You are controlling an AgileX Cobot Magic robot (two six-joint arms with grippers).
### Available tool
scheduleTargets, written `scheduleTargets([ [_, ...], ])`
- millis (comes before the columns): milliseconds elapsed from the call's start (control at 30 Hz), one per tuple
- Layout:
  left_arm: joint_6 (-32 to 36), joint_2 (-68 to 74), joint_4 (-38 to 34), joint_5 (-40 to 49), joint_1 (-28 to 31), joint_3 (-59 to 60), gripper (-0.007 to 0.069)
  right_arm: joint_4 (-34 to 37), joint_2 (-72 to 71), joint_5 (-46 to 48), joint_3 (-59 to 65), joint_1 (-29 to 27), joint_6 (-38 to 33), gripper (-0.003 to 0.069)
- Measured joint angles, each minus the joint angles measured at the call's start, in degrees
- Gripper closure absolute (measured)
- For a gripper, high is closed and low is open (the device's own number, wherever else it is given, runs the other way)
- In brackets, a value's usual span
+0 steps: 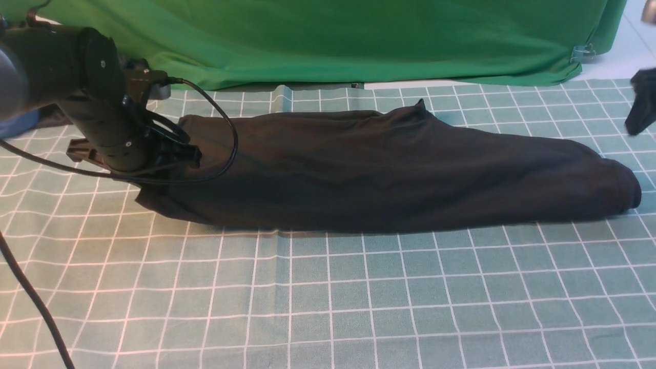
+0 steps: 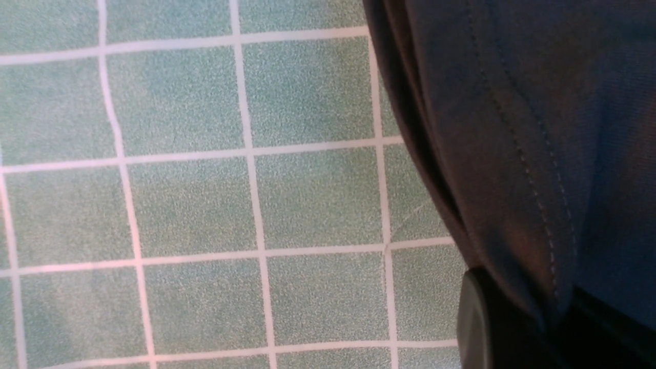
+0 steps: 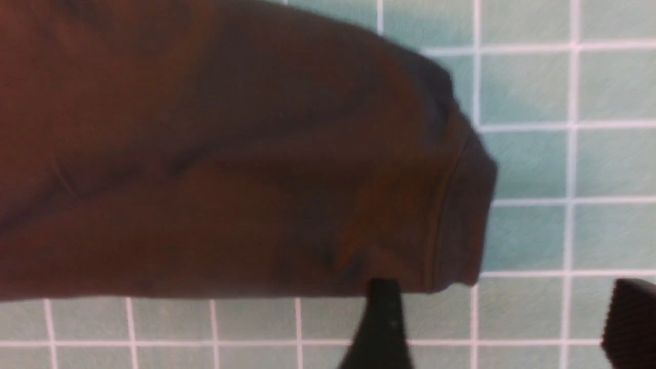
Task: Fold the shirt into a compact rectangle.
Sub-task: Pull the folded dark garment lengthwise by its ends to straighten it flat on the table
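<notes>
Shirt [image 1: 379,169] edge is clamped in left claw [image 1: 195,156] (tips buried); right claw [image 3: 505,323], spread apart, shows half cropped.

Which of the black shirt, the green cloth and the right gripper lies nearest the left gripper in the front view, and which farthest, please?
1. Black shirt: clamped at its left end by the left gripper.
2. Green cloth: hem just behind, at the back.
3. Right gripper: far right edge.
</notes>
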Motion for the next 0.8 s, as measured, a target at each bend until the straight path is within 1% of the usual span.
scheduleTargets([
  [100, -0.04, 0.0, -0.06, -0.12, 0.0, 0.0, 0.0601, -0.44, 1.59, -0.21, 1.97, 0.0, -0.16, 0.0092],
  [167, -0.1, 0.0, -0.41, -0.12, 0.0, 0.0, 0.0601, -0.83, 3.22, -2.28, 3.06, 0.0, -0.09, 0.009],
  [267, -0.06, 0.0, -0.87, -0.12, 0.0, 0.0, 0.0601, -0.93, 5.34, -5.14, 3.25, 0.0, 0.19, 0.009],
  [400, -0.11, 0.0, -1.2, -0.12, 0.0, 0.0, 0.0601, -0.93, 8.34, -5.96, 3.25, 0.0, 0.67, 0.0091],
  [433, -0.11, 0.0, -1.2, -0.07, 0.0, 0.0, 0.0601, -0.93, 9.05, -5.97, 3.37, 0.0, 0.72, 0.0099],
  [500, -0.11, 0.0, -1.2, -0.07, 0.0, 0.0, 0.0601, -0.93, 9.85, -6.01, 3.61, 0.0, 0.83, 0.0154],
  [533, -0.11, 0.0, -1.73, -0.07, 0.0, 0.0, 0.0601, -0.93, 9.86, -6.08, 3.61, 0.0, 0.83, 0.0162],
  [633, 0.08, 0.0, -5.42, 0.05, 0.05, 0.0, 0.0601, -0.75, 9.94, -6.47, 3.61, 0.0, -0.06, 0.0417],
  [667, 0.14, 0.0, -5.63, 0.14, 0.05, 0.0, 0.0601, -0.75, 9.93, -6.47, 3.61, 0.0, -0.06, 0.0433],
  [700, 0.54, 0.0, -6.34, 0.96, 0.05, 0.0, 0.0601, -0.66, 9.83, -5.57, 3.61, 0.0, -0.25, 0.0543],
  [733, 0.4, -0.06, -6.16, 1.65, 0.05, 0.0, 0.0601, -0.59, 9.66, -4.8, 3.61, 0.0, -0.29, 0.0582],
  [767, -0.05, -0.23, -5.59, 2.98, 0.11, 0.0, 0.0601, -0.59, 9.35, -4.15, 3.61, 0.0, -0.29, 0.0604],
  [800, -0.17, -0.49, -5.5, 3.43, 0.16, 0.0, 0.0601, -0.59, 8.89, -3.63, 3.61, 0.0, -0.29, 0.0611],
])
